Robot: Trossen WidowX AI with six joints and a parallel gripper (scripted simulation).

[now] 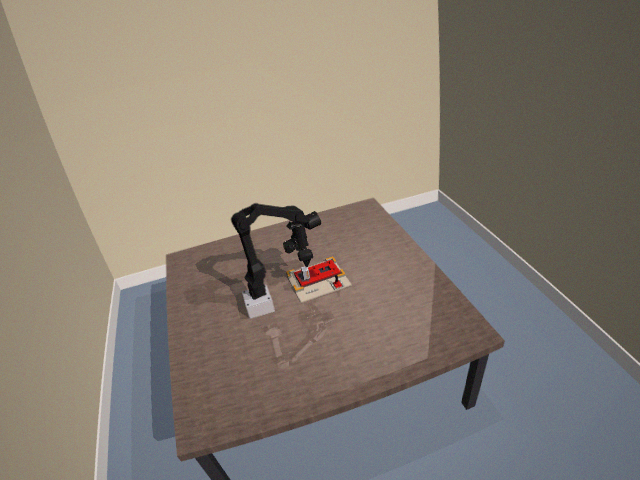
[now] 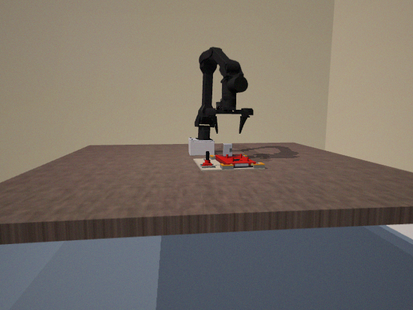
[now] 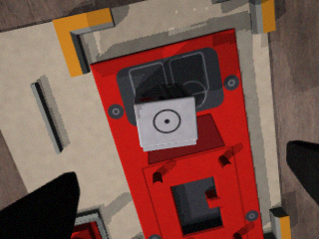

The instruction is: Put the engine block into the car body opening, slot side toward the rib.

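Note:
The light grey engine block [image 1: 305, 273] [image 2: 227, 149] [image 3: 166, 120] stands upright on the red car body [image 1: 313, 279] [image 3: 135, 169], over the dark seat area at one end. A dark notch shows on its right side in the exterior view. The rectangular opening [image 3: 191, 214] is further along the body, and a small red rib [image 3: 213, 200] juts in from its right wall in the wrist view. My gripper [image 1: 307, 265] [image 2: 228, 133] [image 3: 182, 166] is open and empty, pointing down above the block with its fingers wide apart. The block's lower part is hidden in the wrist view.
The car body lies on a cream board [image 1: 310, 296] [image 3: 20, 119] between orange corner brackets [image 3: 67, 40]. A red piece with a black upright post [image 1: 337, 283] [image 2: 207, 163] stands on the board beside the body. Several short red pegs rise around the opening.

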